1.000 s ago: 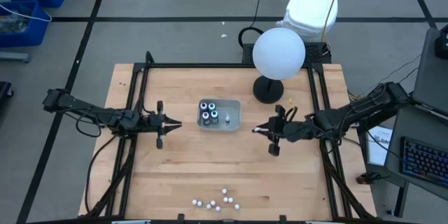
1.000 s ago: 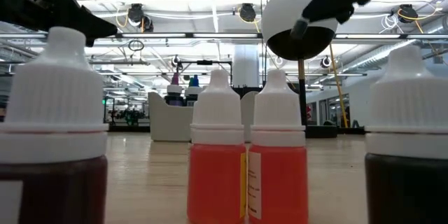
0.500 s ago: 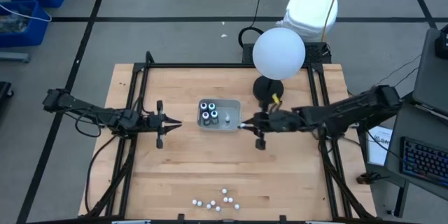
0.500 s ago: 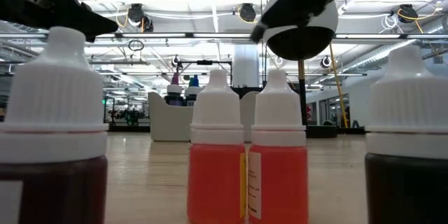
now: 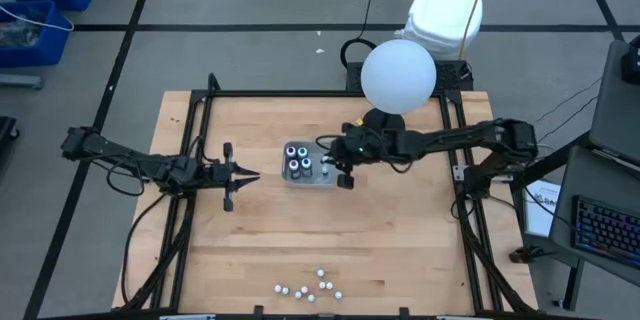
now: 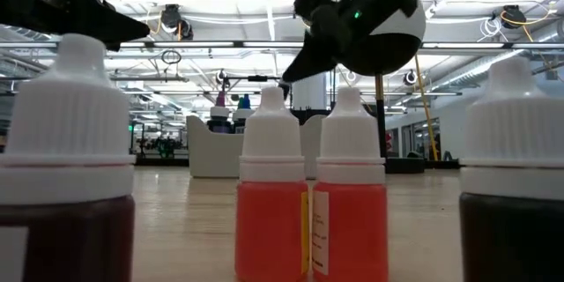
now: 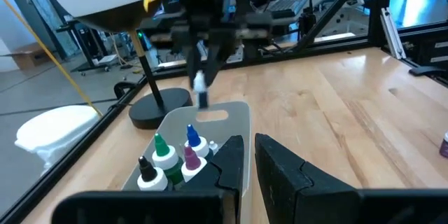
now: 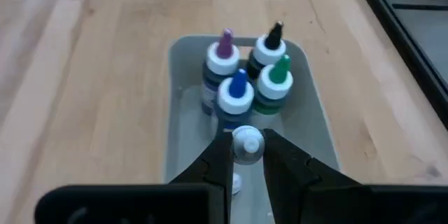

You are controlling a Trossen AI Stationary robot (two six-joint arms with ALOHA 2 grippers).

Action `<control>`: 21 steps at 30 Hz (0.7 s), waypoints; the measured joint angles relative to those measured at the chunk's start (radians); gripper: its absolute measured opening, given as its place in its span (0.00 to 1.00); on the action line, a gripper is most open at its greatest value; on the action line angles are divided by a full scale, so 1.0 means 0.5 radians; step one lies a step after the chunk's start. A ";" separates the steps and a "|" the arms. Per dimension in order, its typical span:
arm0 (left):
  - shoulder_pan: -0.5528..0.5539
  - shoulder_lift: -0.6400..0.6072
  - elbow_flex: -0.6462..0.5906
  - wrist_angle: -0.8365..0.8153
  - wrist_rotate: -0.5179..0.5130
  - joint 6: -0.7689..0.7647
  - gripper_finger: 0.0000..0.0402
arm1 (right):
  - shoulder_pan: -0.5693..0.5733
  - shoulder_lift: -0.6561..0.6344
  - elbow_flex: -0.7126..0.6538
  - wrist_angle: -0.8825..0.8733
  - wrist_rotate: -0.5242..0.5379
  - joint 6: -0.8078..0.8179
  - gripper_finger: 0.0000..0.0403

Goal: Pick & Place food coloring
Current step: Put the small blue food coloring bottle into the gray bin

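A grey tray (image 5: 312,179) lies mid-table with several food coloring bottles (image 5: 297,158) upright in its left half; their purple, black, blue and green tips show in the right wrist view (image 8: 241,70). My right gripper (image 5: 337,160) hovers over the tray's right half, shut on one small white-capped bottle (image 8: 246,143). My left gripper (image 5: 252,176) waits shut to the left of the tray, touching nothing. More white-capped bottles (image 5: 312,285) stand near the table's near edge and fill the low view (image 6: 310,194). My right gripper pinches the small bottle at its white cap (image 8: 246,142) between its two fingertips. The fingers come from the table's right, slanting down. The bottle hangs below them (image 7: 201,92), lifted clear above the tray's floor.
A large white globe (image 5: 398,75) on a black stand (image 5: 383,126) rises just behind the tray's right end, close to my right arm. A loose white cap or bottle (image 8: 236,180) lies in the tray under the gripper. Bare wood spreads between the tray and the near bottles.
My right gripper has swept from right of the tray toward the table's left and slightly toward its far edge, ending above the tray's right half, still shut on the small bottle.
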 joint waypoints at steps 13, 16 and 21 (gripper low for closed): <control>0.000 0.000 0.000 -0.018 -0.036 0.000 0.12 | -0.145 0.236 -0.001 0.095 -0.003 -0.040 0.12; 0.000 0.000 0.000 -0.014 -0.036 0.017 0.12 | -0.144 0.277 -0.001 0.103 -0.003 -0.052 0.12; 0.000 0.001 0.000 -0.011 -0.045 0.060 0.12 | -0.145 0.313 -0.001 0.136 -0.003 -0.063 0.12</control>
